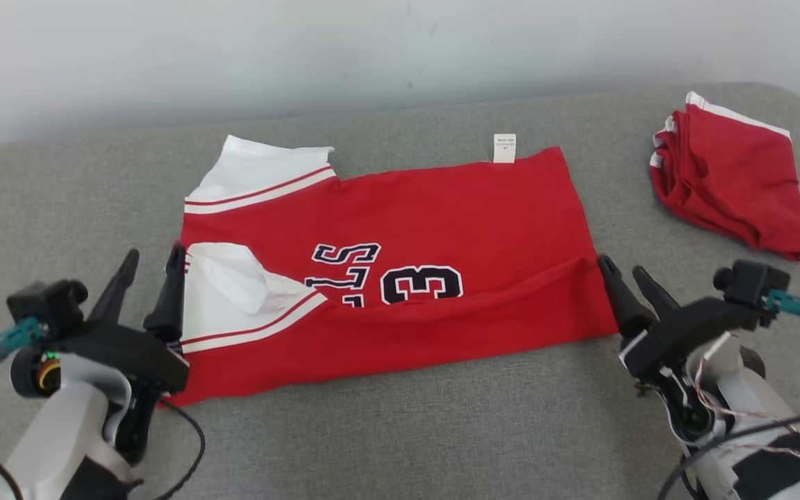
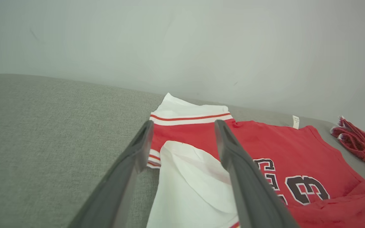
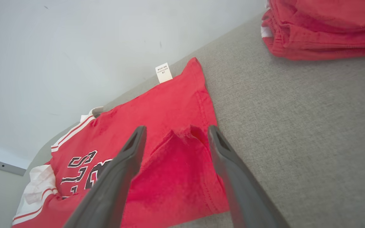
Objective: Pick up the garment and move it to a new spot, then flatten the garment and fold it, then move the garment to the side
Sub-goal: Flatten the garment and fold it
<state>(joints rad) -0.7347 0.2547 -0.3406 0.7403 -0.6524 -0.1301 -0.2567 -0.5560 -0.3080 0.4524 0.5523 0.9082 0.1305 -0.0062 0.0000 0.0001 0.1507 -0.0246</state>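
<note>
You've got the red jersey (image 1: pixel 400 229) spread mid grey cushion (image 1: pixel 400 430), near edge folded up over the numbers. Your left gripper (image 1: pixel 155 251) sits at its 9 o'clock by the white sleeve, fingers apart. Your right gripper (image 1: pixel 622 266) is at 3 o'clock by the hem fold, fingers apart, gripping nothing. A folded red garment (image 1: pixel 733 187) lies at 2 o'clock.

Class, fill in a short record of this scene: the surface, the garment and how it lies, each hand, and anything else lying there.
Surface: grey fabric cushion
Garment: red jersey with white sleeves, spread out sideways, near edge folded up over part of the number
Left hand: open, at the sleeve end
Right hand: open, at the hem end
Also there: folded red garment, far right, apart from the jersey
</note>
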